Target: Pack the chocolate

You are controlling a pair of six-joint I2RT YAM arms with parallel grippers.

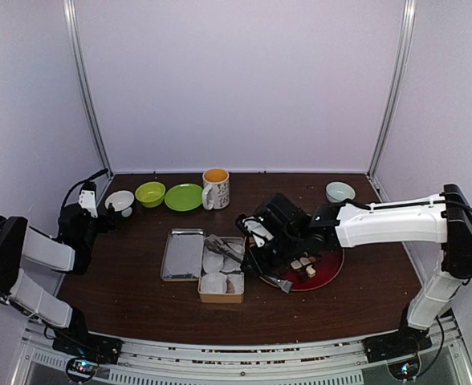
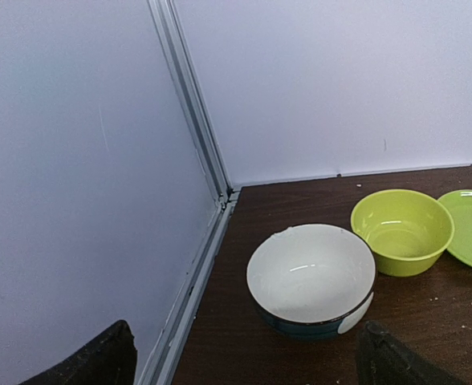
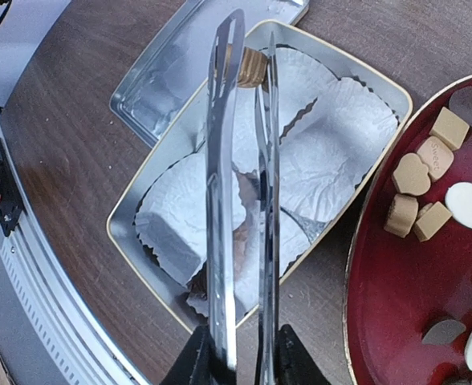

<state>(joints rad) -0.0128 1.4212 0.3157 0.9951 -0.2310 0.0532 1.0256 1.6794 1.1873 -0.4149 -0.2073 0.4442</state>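
Your right wrist view is showing what the top view is not. The right gripper [image 3: 240,365] is loosening its squeeze on the tongs [image 3: 220,200]. One tan piece [image 3: 250,68] is sitting between the blades near their tips, over the far left corner of the tin [image 3: 132,224]. White paper liners [image 3: 340,136] are filling the tin.

The rest of the chocolate [image 3: 419,180] is lying on the red plate [image 3: 396,305], just right of the tin. Five tan pieces are sitting in a clump, and white ones are running off the edge, so you cannot count them all.

The top and right wrist views are showing one lid [image 1: 182,254] left of the tin, and only the top view is showing one mug [image 1: 216,188] and one pale blue bowl [image 1: 339,191] at the far side of the table [image 1: 124,297]. From above, the right arm is hiding part of the red plate.

Your left wrist view is showing the left gripper [image 2: 248,357] with its fingers spread wide, holding nothing. It is facing one white bowl [image 2: 311,277], one green bowl [image 2: 402,231] and one green plate [image 2: 469,228].
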